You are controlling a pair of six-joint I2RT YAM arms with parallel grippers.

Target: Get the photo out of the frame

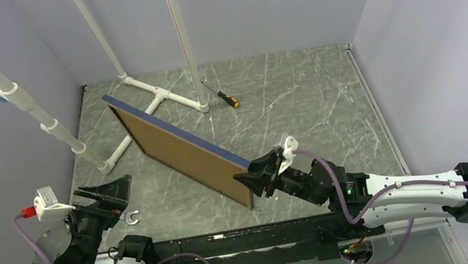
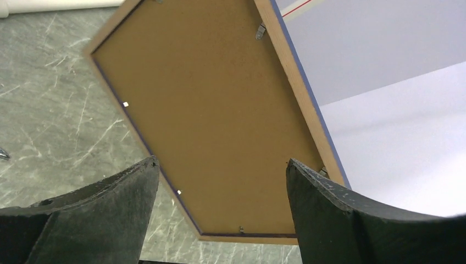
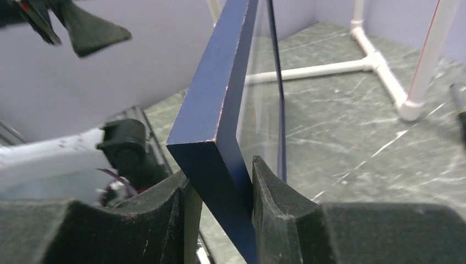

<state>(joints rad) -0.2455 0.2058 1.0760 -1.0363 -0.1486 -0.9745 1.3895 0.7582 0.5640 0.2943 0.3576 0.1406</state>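
Firmly, right tool (image 1: 255, 177) clamps frame (image 1: 177, 131) corner, left tool (image 1: 104, 191) spread apart, empty

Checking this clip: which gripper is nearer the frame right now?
Right. The right gripper is clamped on the near corner of the frame. The left gripper sits apart, off to the frame's left, jaws open, facing its brown backing board.

Grey-veined marble tabletop (image 1: 296, 94) enclosed by plain pale lavender walls (image 1: 253, 1).
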